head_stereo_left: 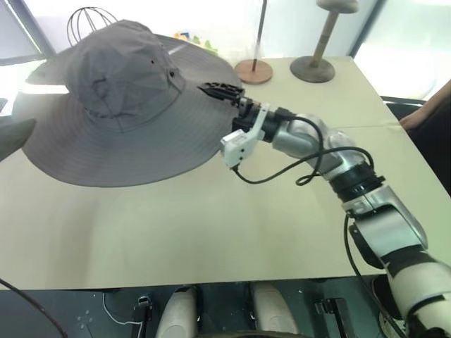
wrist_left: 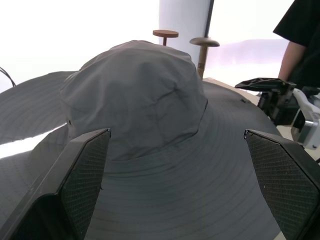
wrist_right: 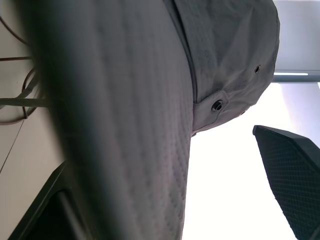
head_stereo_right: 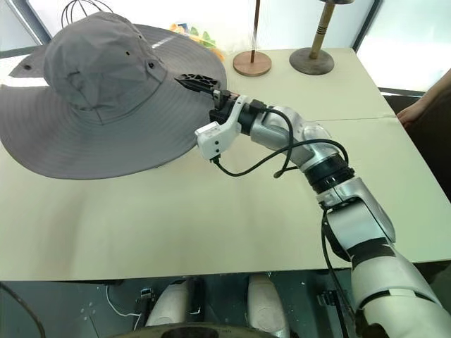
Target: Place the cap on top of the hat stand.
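Observation:
The cap (head_stereo_left: pixel 120 98), a wide-brimmed grey sun hat, sits raised over the table's far left with its crown up. Under its brim, dark wire loops of the hat stand (wrist_right: pixel 17 75) show in the right wrist view; the cap hides the rest. My right gripper (head_stereo_left: pixel 224 91) is open at the brim's right edge. One finger (wrist_right: pixel 292 175) is above the brim and the other below, with the fabric between them. My left gripper (wrist_left: pixel 177 132) is open on the cap's left side, level with the crown and apart from it. The right gripper (wrist_left: pixel 270 87) also appears in the left wrist view.
A second dark wire head (head_stereo_left: pixel 91 21) rises behind the cap. At the back stand a thin rod on a brown disc base (head_stereo_left: pixel 254 70) and a wooden post with a mushroom top (head_stereo_left: pixel 325 42). A person's hand (head_stereo_left: pixel 423 113) rests at the beige table's (head_stereo_left: pixel 211 225) right edge.

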`<state>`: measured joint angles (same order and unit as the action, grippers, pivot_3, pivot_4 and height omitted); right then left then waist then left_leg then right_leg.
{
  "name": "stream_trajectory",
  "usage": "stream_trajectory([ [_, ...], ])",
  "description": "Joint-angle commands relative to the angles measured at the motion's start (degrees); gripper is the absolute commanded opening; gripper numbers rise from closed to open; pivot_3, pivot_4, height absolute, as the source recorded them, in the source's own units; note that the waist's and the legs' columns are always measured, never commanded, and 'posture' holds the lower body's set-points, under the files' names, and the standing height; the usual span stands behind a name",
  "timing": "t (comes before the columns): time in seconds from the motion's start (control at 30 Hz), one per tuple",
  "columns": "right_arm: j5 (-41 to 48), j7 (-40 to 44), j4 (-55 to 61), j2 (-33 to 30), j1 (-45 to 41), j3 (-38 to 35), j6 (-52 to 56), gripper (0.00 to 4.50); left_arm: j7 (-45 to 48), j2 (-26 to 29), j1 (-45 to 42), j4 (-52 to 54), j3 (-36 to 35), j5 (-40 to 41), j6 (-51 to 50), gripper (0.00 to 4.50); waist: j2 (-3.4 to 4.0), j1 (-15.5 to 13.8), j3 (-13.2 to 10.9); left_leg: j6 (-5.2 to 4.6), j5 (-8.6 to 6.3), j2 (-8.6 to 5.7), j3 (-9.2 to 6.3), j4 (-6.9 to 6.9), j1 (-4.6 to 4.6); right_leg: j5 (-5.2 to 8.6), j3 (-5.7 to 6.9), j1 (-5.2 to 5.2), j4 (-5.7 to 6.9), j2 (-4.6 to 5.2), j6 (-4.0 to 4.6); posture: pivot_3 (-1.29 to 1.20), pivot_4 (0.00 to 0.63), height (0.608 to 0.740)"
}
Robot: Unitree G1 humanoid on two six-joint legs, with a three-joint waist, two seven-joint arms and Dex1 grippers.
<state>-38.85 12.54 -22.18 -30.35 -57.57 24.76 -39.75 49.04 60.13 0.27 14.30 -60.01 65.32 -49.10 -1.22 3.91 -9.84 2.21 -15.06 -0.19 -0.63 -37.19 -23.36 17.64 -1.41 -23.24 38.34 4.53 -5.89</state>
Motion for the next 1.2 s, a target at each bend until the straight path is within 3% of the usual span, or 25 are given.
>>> stream_trajectory([
  [0.03, 3.76, 3.42, 5.47, -3.8, 2.82, -3.7, 0.1, 4.47, 1.19, 2.01, -2.24, -1.7, 1.02, -1.71, 2.04, 4.5, -0.01, -0.14, 0.0, -0.14, -0.08, 0.0, 0.0, -0.01, 0.0, 0.0, 0.0, 0.02, -0.01, 0.0, 0.0, 0.0, 0.15, 0.739],
  [0.4, 22.28, 18.17, 13.62, -16.71, 11.43, -12.65, 1.57, 4.47, 6.08, 4.71, -4.62, -6.04, 2.01, -6.61, 2.78, 4.5, 0.0, -0.09, -0.04, -0.31, -0.17, 0.01, 0.02, -0.03, 0.0, 0.0, 0.0, 0.02, -0.01, 0.01, 0.0, 0.0, 0.15, 0.739],
  [0.53, 47.29, 37.77, 14.88, -20.21, 9.53, -17.72, 22.13, 4.47, 9.9, 6.3, -0.9, -7.84, -5.03, -9.97, 1.47, 4.5, 0.01, 0.09, -0.07, -0.35, -0.19, 0.04, 0.04, -0.02, 0.0, 0.0, 0.0, 0.04, -0.07, 0.01, 0.0, 0.0, 0.15, 0.739],
  [0.67, 62.97, 53.45, 10.05, -22.19, 2.69, -21.71, 45.3, 4.47, 13.28, 5.62, 4.52, -6.87, -10.69, -12.9, 1.22, 4.5, 0.09, 0.02, -0.12, -0.47, -0.26, 0.09, 0.08, -0.03, 0.01, 0.0, 0.01, 0.07, -0.13, 0.1, 0.0, 0.0, 0.15, 0.739],
  [0.77, 65.04, 59.83, 3.35, -22.57, -2.84, -22.66, 53.13, 4.47, 14.61, 4.98, 7.21, -5.87, -12.88, -13.72, 1.02, 4.5, 0.11, -0.19, -0.14, -0.48, -0.26, 0.09, 0.08, -0.04, 0.03, 0.0, 0.02, 0.08, -0.14, 0.13, 0.0, 0.0, 0.15, 0.739],
  [1.0, 61.72, 71.6, -15.91, -20.81, -17.99, -21.92, 58.07, 4.47, 17.53, 2.4, 13.78, -3.74, -18.86, -14.86, 0.46, 4.5, 0.22, -0.53, -0.21, -0.48, -0.27, 0.05, 0.21, 0.01, 0.01, 0.0, -0.02, -0.01, -0.18, 0.24, 0.0, 0.0, 0.15, 0.739],
  [1.2, 58.48, 77.77, -22.56, -19.31, -21.64, -21.56, 56.84, 4.47, 17.01, 3.31, 13.46, -3.54, -18.99, -14.17, -0.02, 4.5, 0.21, -0.7, -0.2, -0.47, -0.28, 0.06, 0.2, 0.05, 0.0, 0.0, -0.01, -0.03, -0.19, 0.26, 0.01, 0.0, 0.15, 0.739],
])
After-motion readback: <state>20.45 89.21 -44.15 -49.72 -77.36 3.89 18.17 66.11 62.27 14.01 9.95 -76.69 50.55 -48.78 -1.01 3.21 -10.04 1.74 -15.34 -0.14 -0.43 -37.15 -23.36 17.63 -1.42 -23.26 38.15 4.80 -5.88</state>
